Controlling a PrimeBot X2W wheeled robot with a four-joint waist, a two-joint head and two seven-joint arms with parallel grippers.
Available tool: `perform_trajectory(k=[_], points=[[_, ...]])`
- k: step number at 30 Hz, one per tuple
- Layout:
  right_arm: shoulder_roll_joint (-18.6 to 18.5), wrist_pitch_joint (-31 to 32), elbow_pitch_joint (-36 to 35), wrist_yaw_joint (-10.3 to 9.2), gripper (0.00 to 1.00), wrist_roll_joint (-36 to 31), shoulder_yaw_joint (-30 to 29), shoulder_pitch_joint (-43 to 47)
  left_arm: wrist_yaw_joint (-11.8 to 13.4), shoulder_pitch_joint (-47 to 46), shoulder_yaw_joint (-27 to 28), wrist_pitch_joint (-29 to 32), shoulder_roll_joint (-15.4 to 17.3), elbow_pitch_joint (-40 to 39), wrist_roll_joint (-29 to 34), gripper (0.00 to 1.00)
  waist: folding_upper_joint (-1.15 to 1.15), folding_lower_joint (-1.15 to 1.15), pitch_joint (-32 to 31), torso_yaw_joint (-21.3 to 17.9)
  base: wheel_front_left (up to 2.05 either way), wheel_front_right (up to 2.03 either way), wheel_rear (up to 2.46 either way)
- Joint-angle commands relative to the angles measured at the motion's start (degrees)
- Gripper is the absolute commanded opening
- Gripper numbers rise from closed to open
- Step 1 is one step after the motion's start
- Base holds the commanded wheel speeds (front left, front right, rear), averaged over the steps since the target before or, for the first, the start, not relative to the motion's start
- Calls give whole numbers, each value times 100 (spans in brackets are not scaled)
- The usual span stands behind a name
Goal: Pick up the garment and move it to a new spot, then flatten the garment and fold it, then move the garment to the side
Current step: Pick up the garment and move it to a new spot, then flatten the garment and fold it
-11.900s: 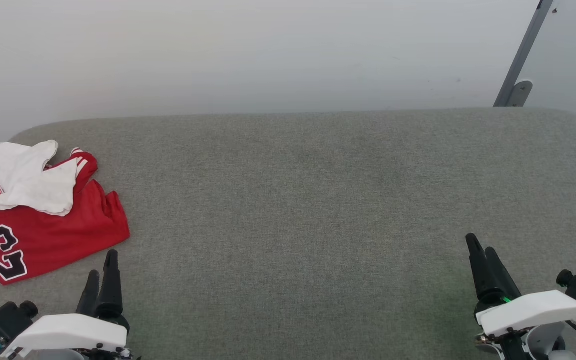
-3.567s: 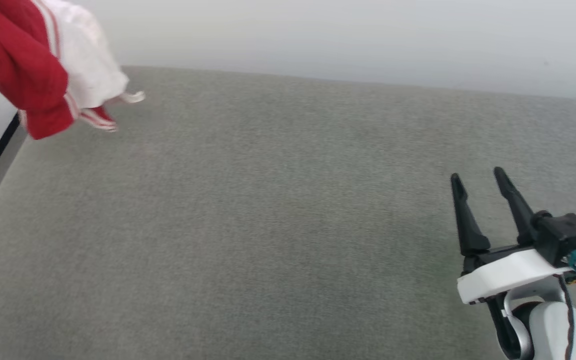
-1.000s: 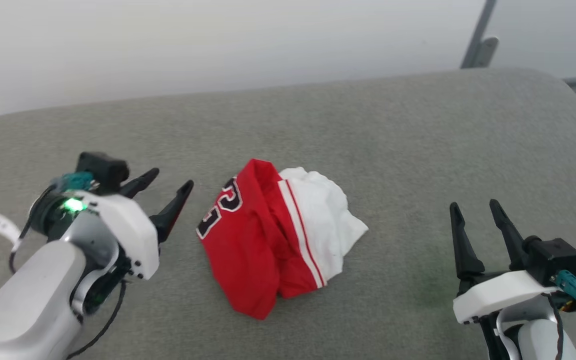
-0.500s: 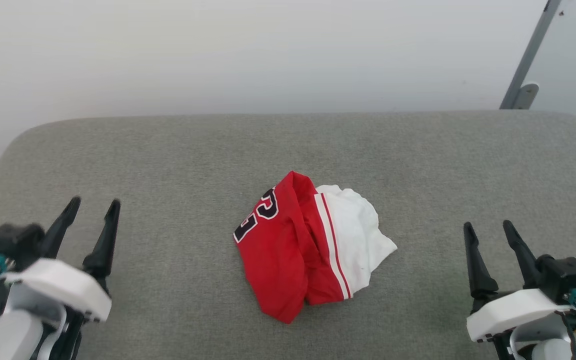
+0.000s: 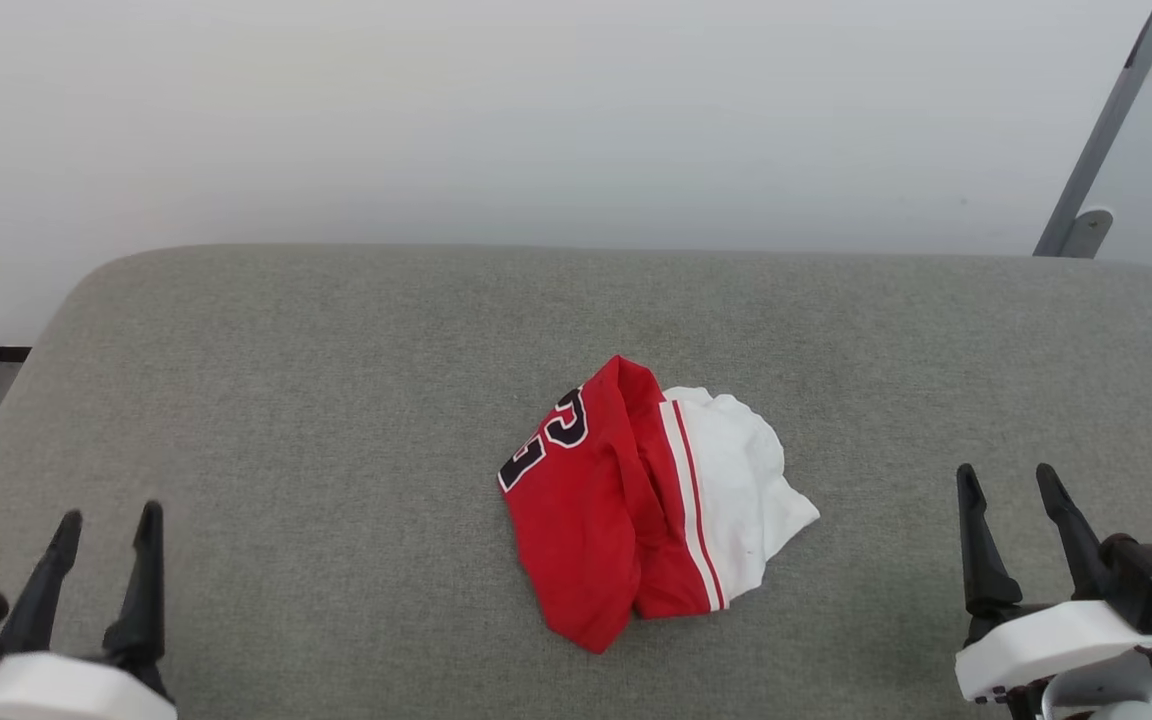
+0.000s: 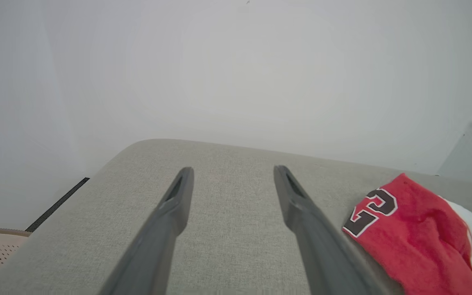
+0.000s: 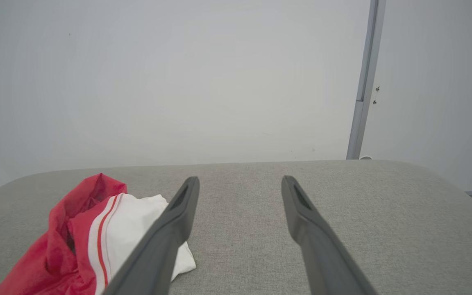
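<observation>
Left gripper point(image 5: 108, 516): lower left of the head view, over the grey padded surface point(image 5: 336, 400), fingers pointing away from the robot, jaws spread wide with nothing between them. It is well apart from the garment point(image 5: 626, 520), which shows at the right edge of the left wrist view, red side and black white-outlined numeral facing that camera. The garment lies crumpled in a heap near the middle of the surface, between the two grippers and touching neither. Its left part is red with part of the numeral showing, its right part is a bunched white sleeve, and red-and-white striped trim runs between them. Right gripper point(image 5: 1006, 472): lower right of the head view, jaws likewise apart and empty, clear of the white sleeve. A grey metal bar point(image 5: 1101, 130) leans against the pale wall point(image 5: 536, 120) at far right.
</observation>
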Motion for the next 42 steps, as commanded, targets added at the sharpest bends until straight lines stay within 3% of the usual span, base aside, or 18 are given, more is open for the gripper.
perform_trajectory(k=[1, 8, 9, 16, 33, 42], points=[[25, -46, 17, -2, 100, 38, -22, 89, -87, 224, 217, -26, -114, -60, 175, 100, 0, 0, -24, 27, 0, 0, 0], [51, -95, 10, -2, 100, 23, -101, 152, -467, 691, 778, -27, -685, -32, 721, 100, 0, 0, -79, 105, 0, 0, 0], [64, -117, 7, -2, 100, 11, -116, 179, -586, 780, 874, -27, -880, 35, 792, 100, 0, 0, -90, 119, 0, 0, 0], [99, -163, 50, -2, 100, 22, -105, 230, -956, 855, 1159, -27, -1347, 342, 1115, 100, 0, 0, -123, 143, 0, 0, 0], [159, -198, 42, -2, 100, 19, -97, 316, -1267, 773, 1434, -28, -1823, 621, 1663, 100, 0, 0, -154, 125, 0, 0, 0], [176, -171, 77, -2, 100, 13, -5, 299, -1299, 729, 1421, -28, -1834, 581, 1789, 100, 0, 0, -126, 118, 0, 0, 0]])
